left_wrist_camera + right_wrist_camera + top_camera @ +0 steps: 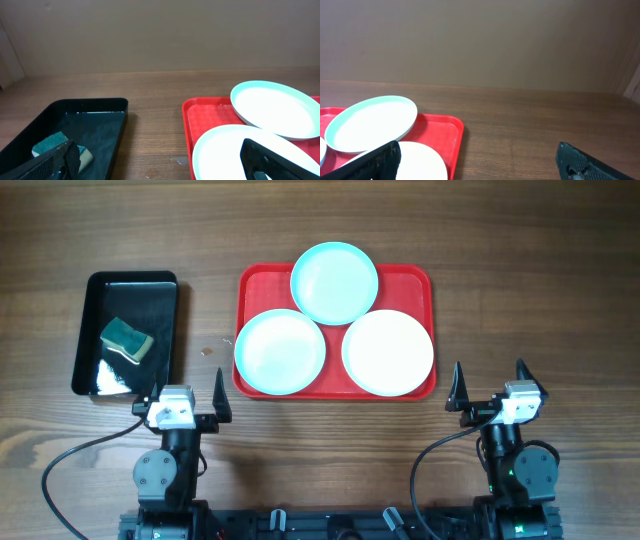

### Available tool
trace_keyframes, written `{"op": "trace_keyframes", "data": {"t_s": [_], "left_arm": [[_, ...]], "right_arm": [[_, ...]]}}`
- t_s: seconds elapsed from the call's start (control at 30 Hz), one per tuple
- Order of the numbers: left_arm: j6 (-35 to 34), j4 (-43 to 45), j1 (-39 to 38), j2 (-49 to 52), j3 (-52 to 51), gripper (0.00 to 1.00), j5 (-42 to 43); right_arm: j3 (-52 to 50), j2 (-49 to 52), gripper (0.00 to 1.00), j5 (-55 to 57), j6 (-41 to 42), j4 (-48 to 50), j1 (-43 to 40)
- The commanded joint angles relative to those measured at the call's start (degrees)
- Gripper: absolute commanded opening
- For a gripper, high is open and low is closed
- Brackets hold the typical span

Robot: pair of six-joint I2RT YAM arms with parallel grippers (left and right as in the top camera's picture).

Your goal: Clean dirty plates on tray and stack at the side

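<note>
While the left tool (183, 388) and right tool (490, 375) gape empty, lifting a front plate (280, 352) first could topple the overlapping back plate (334, 282).

Overhead view: bright, even light from above, shadows short & soft, focus sharp throughout. At left, glossy black rectangular tray (130, 277) carries pale reflections. Near-right round white plate (388, 352) almost blown out, no surface detail. Wrist views dimmer, warmer, w/ far beige wall (160, 35) flat & murky. Fingers of left gripper (160, 152) & right gripper (478, 146) at near edge dark, blurred.
</note>
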Motion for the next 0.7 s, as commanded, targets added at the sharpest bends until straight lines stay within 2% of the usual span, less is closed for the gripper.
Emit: {"op": "trace_keyframes", "data": {"t_s": [0.0,0.47,0.57,0.67], "left_arm": [[0.66,0.04,-0.26,-0.66,-0.22,1.00,-0.55],[0.52,0.04,-0.26,-0.66,-0.20,1.00,-0.15],[-0.22,0.11,-0.26,-0.66,-0.20,1.00,9.20],[-0.20,1.57,-0.26,-0.66,-0.20,1.00,24.37]], "right_arm": [[-0.07,-0.46,1.00,-0.94,1.03,0.15,-0.28],[-0.07,-0.46,1.00,-0.94,1.05,0.15,-0.28],[-0.07,-0.46,1.00,-0.94,1.03,0.15,-0.28],[-0.07,-0.46,1.00,-0.94,1.05,0.15,-0.28]]}}
